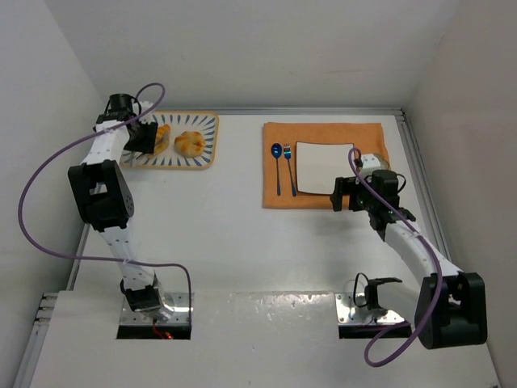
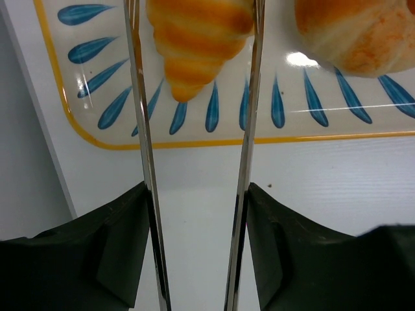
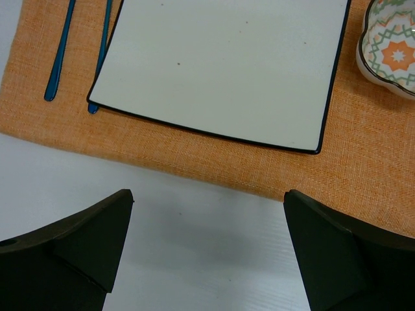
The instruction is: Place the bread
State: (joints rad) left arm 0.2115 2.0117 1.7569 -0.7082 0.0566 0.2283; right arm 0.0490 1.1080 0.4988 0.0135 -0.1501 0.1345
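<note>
The bread is a ridged croissant (image 1: 162, 137) (image 2: 194, 52) and a round bun (image 1: 191, 143) (image 2: 363, 35), both lying on a blue-leaf tray (image 1: 207, 123) (image 2: 194, 142) at the far left. My left gripper (image 1: 148, 137) (image 2: 196, 194) is shut on a pair of metal tongs (image 2: 146, 162). The two tong blades stand apart on either side of the croissant's pointed end, close to its sides. My right gripper (image 1: 342, 195) (image 3: 207, 201) is open and empty, just in front of the white square plate (image 1: 323, 167) (image 3: 220, 58).
The plate lies on an orange placemat (image 1: 323, 131) (image 3: 194, 149). A blue spoon (image 1: 277, 153) (image 3: 58, 52) and fork (image 1: 288, 155) (image 3: 104, 39) lie left of it. A small patterned bowl (image 1: 370, 161) (image 3: 392, 52) is at its right. Walls close in the left and back.
</note>
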